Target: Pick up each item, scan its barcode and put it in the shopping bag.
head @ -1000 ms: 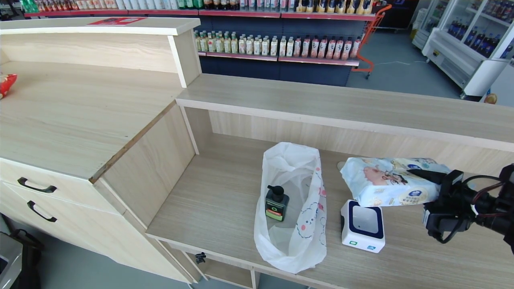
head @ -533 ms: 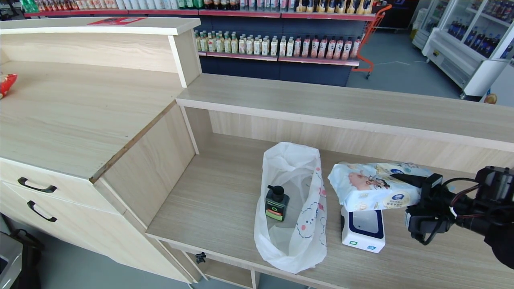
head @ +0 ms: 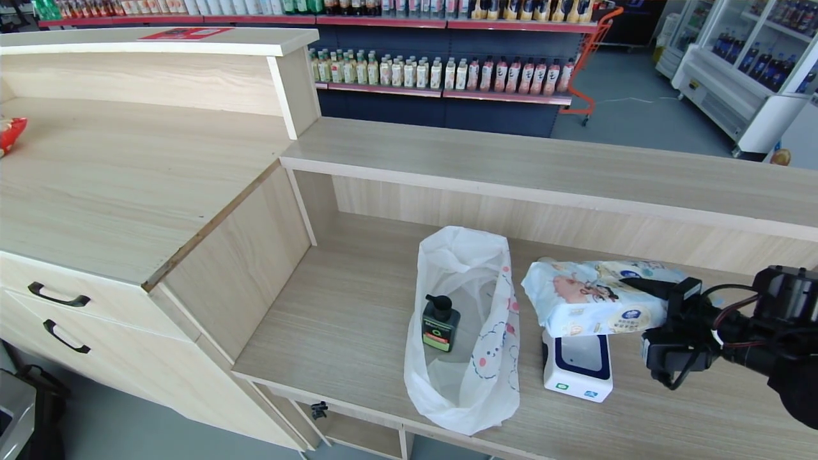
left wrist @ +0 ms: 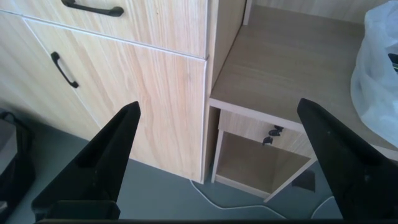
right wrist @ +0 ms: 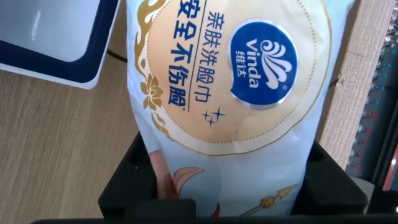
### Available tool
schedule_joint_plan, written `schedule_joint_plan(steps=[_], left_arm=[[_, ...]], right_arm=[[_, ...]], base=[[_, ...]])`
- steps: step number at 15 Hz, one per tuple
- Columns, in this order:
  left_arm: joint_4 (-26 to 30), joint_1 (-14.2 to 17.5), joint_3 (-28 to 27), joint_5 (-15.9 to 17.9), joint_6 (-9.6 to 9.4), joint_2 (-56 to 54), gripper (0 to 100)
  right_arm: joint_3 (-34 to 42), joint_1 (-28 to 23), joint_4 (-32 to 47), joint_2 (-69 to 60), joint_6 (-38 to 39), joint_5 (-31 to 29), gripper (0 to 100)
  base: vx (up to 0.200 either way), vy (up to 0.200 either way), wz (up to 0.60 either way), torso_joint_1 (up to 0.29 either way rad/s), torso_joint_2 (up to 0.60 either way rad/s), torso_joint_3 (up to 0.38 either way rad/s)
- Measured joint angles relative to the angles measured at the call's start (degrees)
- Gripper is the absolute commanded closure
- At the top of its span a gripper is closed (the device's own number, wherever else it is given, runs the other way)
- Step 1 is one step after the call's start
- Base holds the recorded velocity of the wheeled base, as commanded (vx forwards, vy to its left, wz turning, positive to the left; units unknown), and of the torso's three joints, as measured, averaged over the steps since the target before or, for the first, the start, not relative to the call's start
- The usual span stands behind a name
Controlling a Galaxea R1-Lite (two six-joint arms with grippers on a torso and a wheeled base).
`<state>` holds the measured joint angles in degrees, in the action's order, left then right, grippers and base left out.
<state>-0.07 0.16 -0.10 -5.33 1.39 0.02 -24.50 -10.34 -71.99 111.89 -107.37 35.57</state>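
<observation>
Head view: right gripper (head: pixel 645 299) clamped on soft pale printed tissue pack (head: pixel 591 297), just above white-and-blue box scanner (head: pixel 578 367). Scanning step, likely. Next: carry pack over white plastic shopping bag (head: pixel 470 383) mouth, release. Left gripper (left wrist: pixel 217 109) spread, empty.

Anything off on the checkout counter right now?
Nothing stands out. The dark pump bottle stands upright inside the slumped white plastic shopping bag. The right gripper holds the soft printed tissue pack, tilted, close by the white-and-navy scanner box. No spill or damage visible.
</observation>
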Motion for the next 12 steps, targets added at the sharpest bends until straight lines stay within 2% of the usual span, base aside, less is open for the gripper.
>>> schedule_joint_plan(steps=[3, 5, 7, 9, 11, 12], left_arm=[[0.0, 0.0, 0.0, 0.0, 0.00, 0.0, 0], [0.0, 0.0, 0.0, 0.0, 0.00, 0.0, 0], [0.0, 0.0, 0.0, 0.0, 0.00, 0.0, 0], [0.0, 0.0, 0.0, 0.0, 0.00, 0.0, 0], [0.0, 0.0, 0.0, 0.0, 0.00, 0.0, 0], [0.0, 0.0, 0.0, 0.0, -0.02, 0.0, 0]], right_arm=[[0.0, 0.4, 1.7, -1.5, 2.4, -0.2, 100], [0.2, 2.6, 5.0, -7.3, 9.5, -0.5, 100], [0.6, 5.8, 9.8, -15.9, 21.0, -1.9, 100], [1.5, 9.7, 16.4, -26.0, 35.5, -5.7, 100], [2.6, 13.6, 22.9, -35.3, 54.3, -12.9, 100], [2.7, 15.7, 26.0, -39.0, 60.4, -18.5, 100]], base=[[0.000, 0.000, 0.00, 0.000, 0.00, 0.000], [0.000, 0.000, 0.00, 0.000, 0.00, 0.000], [0.000, 0.000, 0.00, 0.000, 0.00, 0.000], [0.000, 0.000, 0.00, 0.000, 0.00, 0.000], [0.000, 0.000, 0.00, 0.000, 0.00, 0.000], [0.000, 0.000, 0.00, 0.000, 0.00, 0.000]])
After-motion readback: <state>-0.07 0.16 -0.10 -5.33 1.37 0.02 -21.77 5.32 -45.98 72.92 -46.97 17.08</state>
